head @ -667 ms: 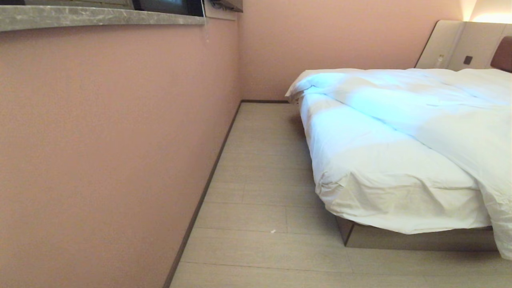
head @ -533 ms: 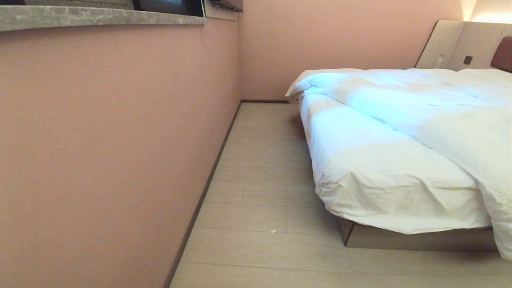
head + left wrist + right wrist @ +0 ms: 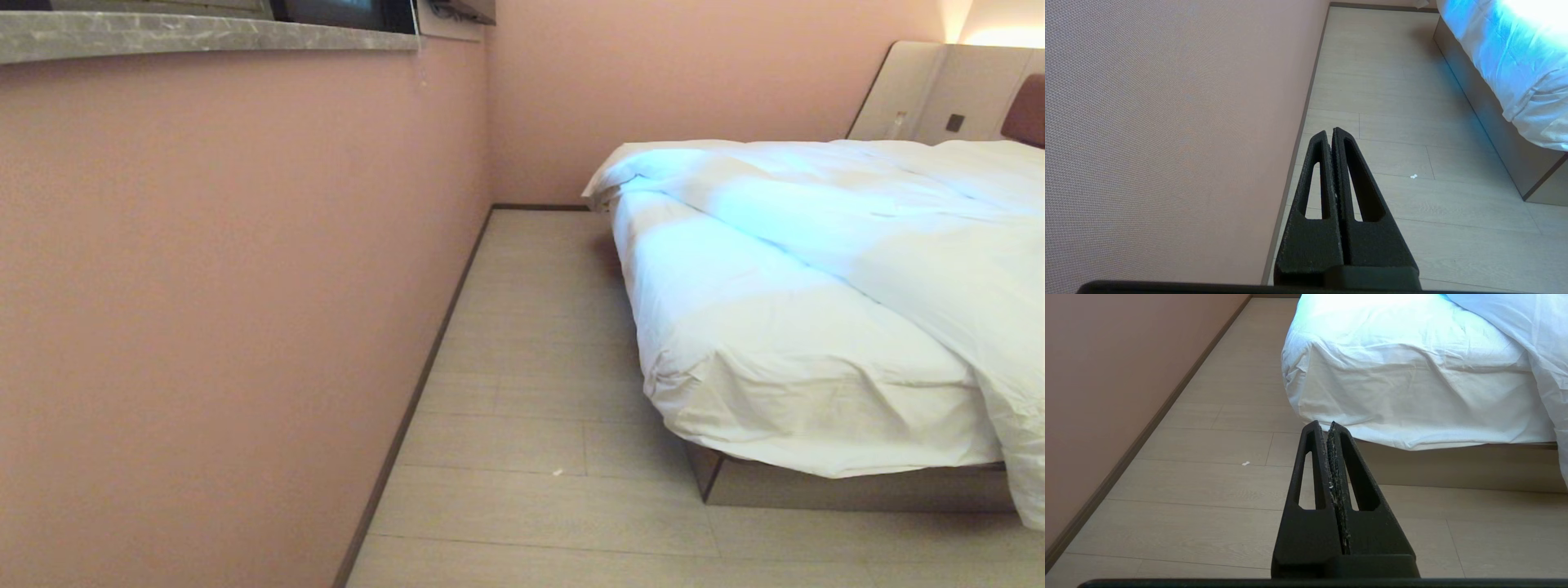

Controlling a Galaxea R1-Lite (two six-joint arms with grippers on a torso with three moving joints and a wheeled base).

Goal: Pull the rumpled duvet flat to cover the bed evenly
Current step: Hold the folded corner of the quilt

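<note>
The bed (image 3: pixel 857 490) stands on the right of the head view, a low brown base under a white mattress. The puffy white duvet (image 3: pixel 898 220) lies rumpled and slanted across it, hanging over the foot end at the far right. It leaves the near left corner's sheet (image 3: pixel 775 367) bare. Neither arm shows in the head view. My left gripper (image 3: pixel 1329 131) is shut and empty, well above the floor beside the wall. My right gripper (image 3: pixel 1325 424), also shut and empty, points at the bed's (image 3: pixel 1453 465) near corner, a short way off it, with the duvet (image 3: pixel 1535 330) beyond.
A pink wall (image 3: pixel 204 286) with a grey stone ledge (image 3: pixel 163 33) runs along the left. Between it and the bed lies an aisle of pale wood floor (image 3: pixel 531 367) with a small white speck (image 3: pixel 558 471). Brown headboard (image 3: pixel 1027 110) and beige panels stand at the far right.
</note>
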